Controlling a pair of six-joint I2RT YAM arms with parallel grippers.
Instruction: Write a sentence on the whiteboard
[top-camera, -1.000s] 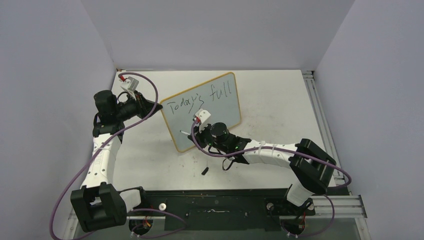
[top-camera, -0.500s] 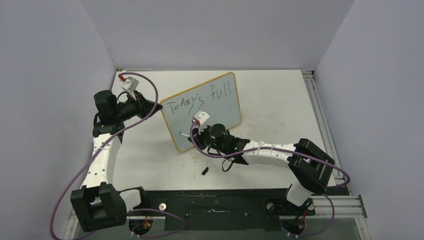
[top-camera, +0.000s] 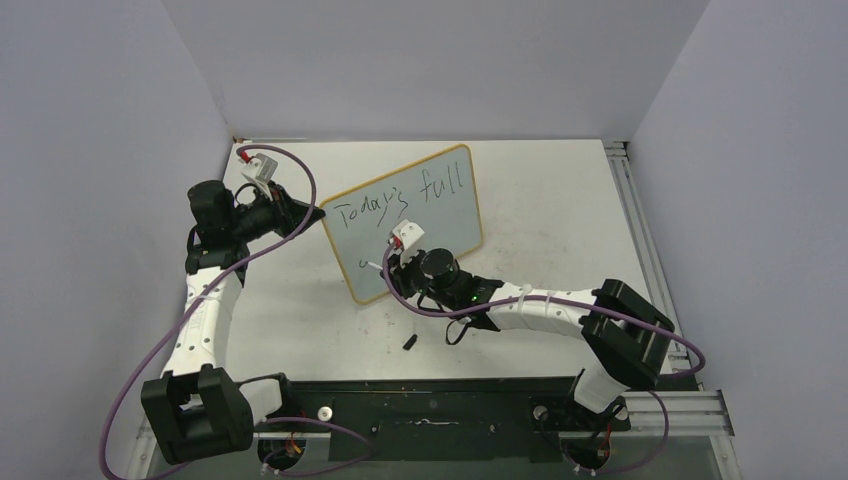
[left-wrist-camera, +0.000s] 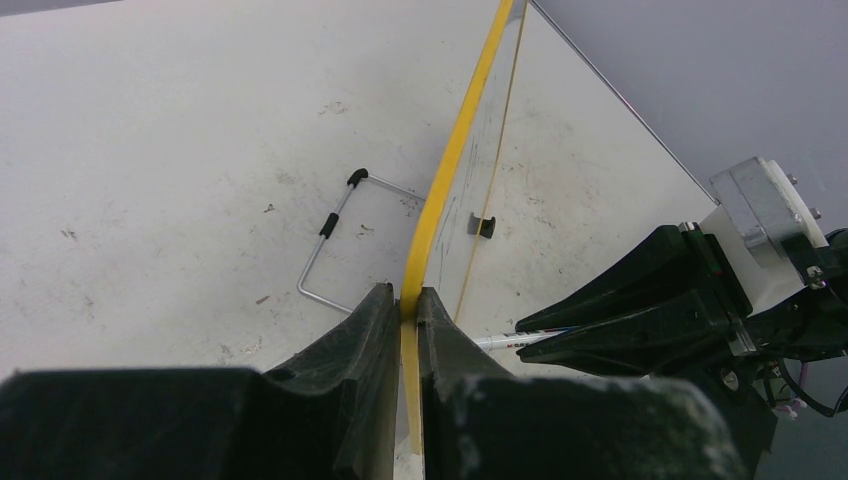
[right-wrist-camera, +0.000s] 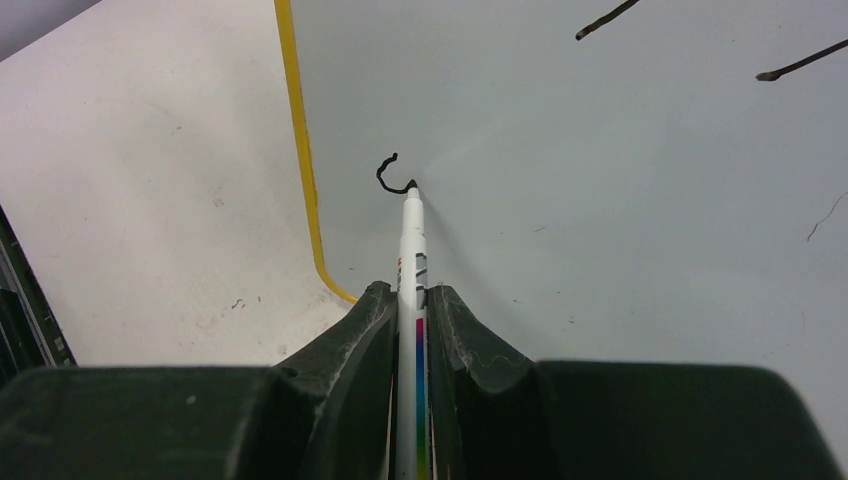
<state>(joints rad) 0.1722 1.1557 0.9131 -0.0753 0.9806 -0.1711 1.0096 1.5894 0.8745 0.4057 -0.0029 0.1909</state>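
Because the whiteboard (top-camera: 445, 220) stands tilted at the middle of the desk (top-camera: 560, 200), the left jaws clench its nine o'clock edge to steady it. The sentence (top-camera: 370, 210) reads "Today's full" up top.

From the left wrist, the yellow frame (left-wrist-camera: 445, 180) sits pinched between them.

From the right wrist, the jaws grasp the marker (right-wrist-camera: 411, 250), its tip touching the board by a black curl (right-wrist-camera: 390, 175).

Scuffed white surface, lilac walls (top-camera: 420, 60).

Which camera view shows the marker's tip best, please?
The right wrist view: the marker, clamped in the right gripper, touches its tip to the whiteboard at a short curved stroke. The top external view shows only a tiny white sliver; the left wrist view shows a short piece of barrel.
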